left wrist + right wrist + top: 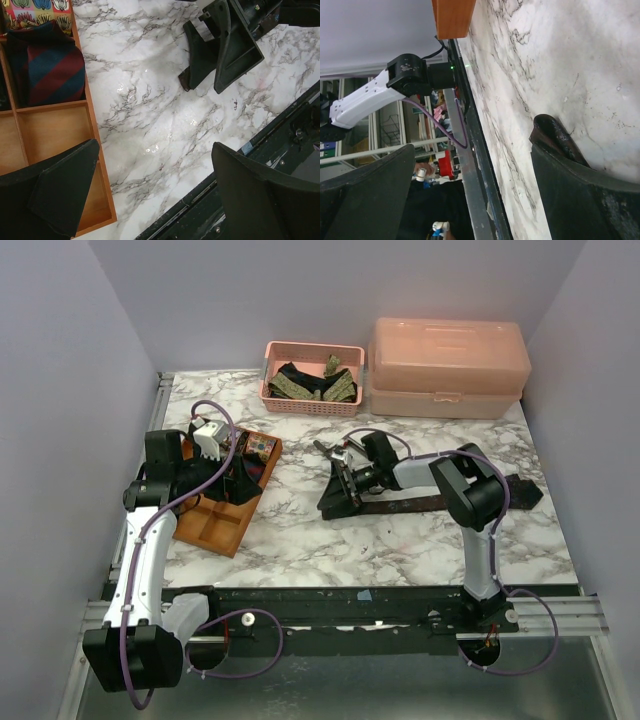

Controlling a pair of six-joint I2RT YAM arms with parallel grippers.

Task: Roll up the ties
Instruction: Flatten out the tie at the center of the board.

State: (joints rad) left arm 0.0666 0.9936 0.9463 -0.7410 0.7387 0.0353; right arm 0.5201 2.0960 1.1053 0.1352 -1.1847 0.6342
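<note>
Leftmost first, across to the right:

1. Left arm (150,550): rises from the near-left edge and folds forward over the wooden tray (215,525). The left gripper (155,150) points down at the tray's right rim with its jaws spread wide and nothing between them. One finger hangs over a bare compartment, the other over the marble table (150,100).
2. Wooden tray: divided into compartments and set at an angle on the table's left side. One compartment holds a coiled striped tie (52,70) in blue and dark red. The compartment beyond it holds a floral coil (40,10). The near compartments show bare wood.
3. Pink basket (310,408): at the far edge, holding loose olive-gold ties (290,388) and a black tie (300,373).
4. Right gripper (340,490): low over mid-table, turned on its side, jaws fully parted and gripping nothing. The narrow end of the brown tie (430,503) lies just beside one finger.
5. Brown tie: flat and unrolled on the table, running rightward beneath the right arm (475,500).
6. Pink lidded box (448,365): far right, closed, just beside the basket.
</note>
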